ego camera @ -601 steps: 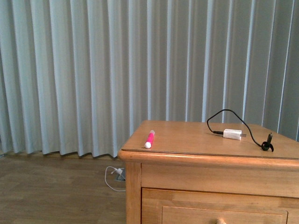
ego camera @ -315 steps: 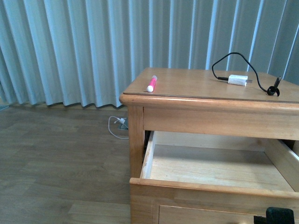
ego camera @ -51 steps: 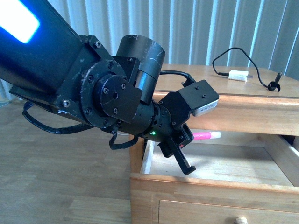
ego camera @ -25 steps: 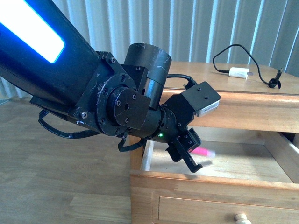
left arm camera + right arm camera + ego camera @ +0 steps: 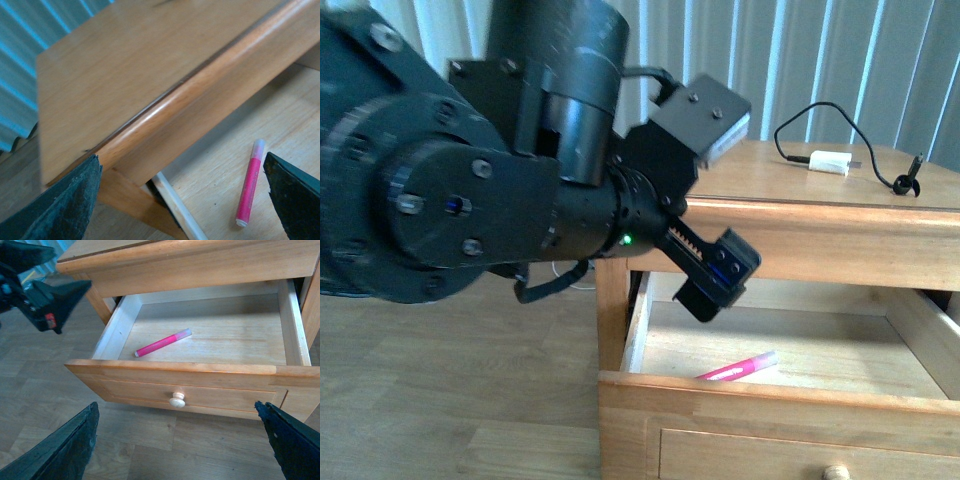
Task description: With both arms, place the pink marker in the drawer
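Note:
The pink marker [image 5: 737,368] lies flat on the pale floor of the open upper drawer [image 5: 770,395]. It also shows in the left wrist view [image 5: 250,190] and in the right wrist view [image 5: 162,343]. My left gripper [image 5: 718,275] is open and empty, a little above the drawer's left part, under the cabinet's top edge. In its own view [image 5: 182,200] the marker lies apart from its fingers. My right gripper [image 5: 180,440] is open and empty in front of the drawer front, below the round knob [image 5: 177,400].
A white charger plug [image 5: 826,163] with a black cable [image 5: 865,125] lies on the cabinet top [image 5: 790,180]. Grey curtains hang behind. Wood floor [image 5: 450,400] lies to the left. My bulky left arm [image 5: 470,200] fills the left of the front view.
The marker has left my left gripper and now lies on the drawer floor. My left gripper has risen and drawn back toward the cabinet's top edge.

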